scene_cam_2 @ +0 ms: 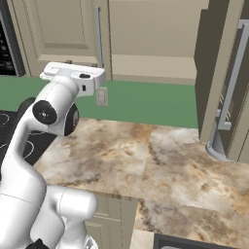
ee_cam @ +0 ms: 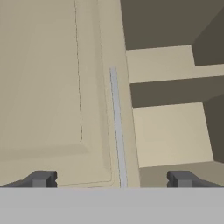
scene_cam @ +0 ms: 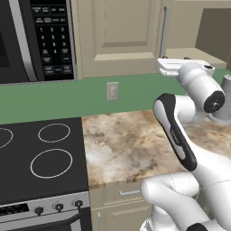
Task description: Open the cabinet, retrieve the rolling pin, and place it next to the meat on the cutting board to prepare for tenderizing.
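The fingers [ee_cam: 111,179] are spread wide and hold nothing. To their left is the shut door [ee_cam: 48,87] of the cabinet [scene_cam: 118,36]. Right between the fingers, and a bit ahead, runs that door's long silver handle [ee_cam: 117,127]. To the right of the fingers the other door [scene_cam_2: 221,82] is swung out, and bare beige shelves [ee_cam: 170,131] show inside. Below the hand lies the brown stone table [scene_cam_2: 160,160], with a black stove [scene_cam: 38,155] far off to the left.
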